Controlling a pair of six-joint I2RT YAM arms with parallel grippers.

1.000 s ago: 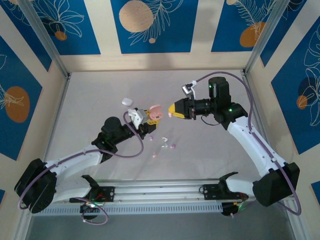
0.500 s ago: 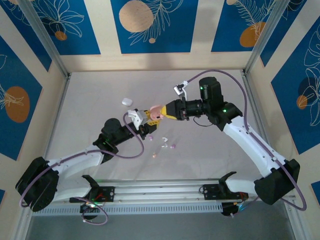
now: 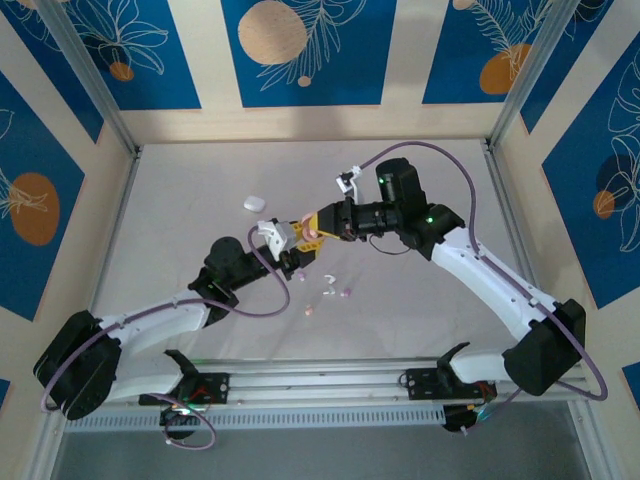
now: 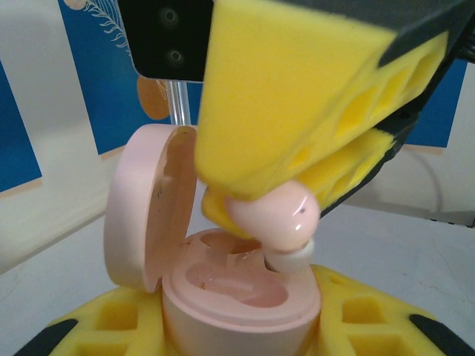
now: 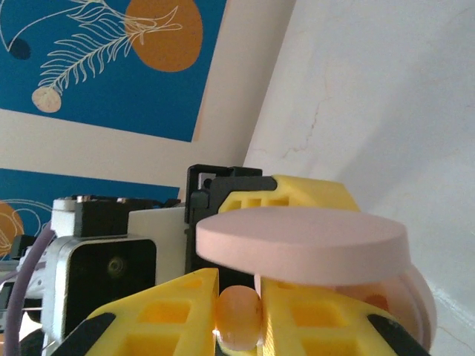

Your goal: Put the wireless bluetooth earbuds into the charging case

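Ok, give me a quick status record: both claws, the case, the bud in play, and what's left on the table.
left claw: shut on pink charging case
lid: open, standing upright at the case's side
right claw: shut on pink earbud
bud position: over the case's wells, white tip at the opening, not seated
loose earbuds: several small ones on the table, just nearer than the claws
white pebble-shaped item: on the table, apart from the rest, possibly a second case
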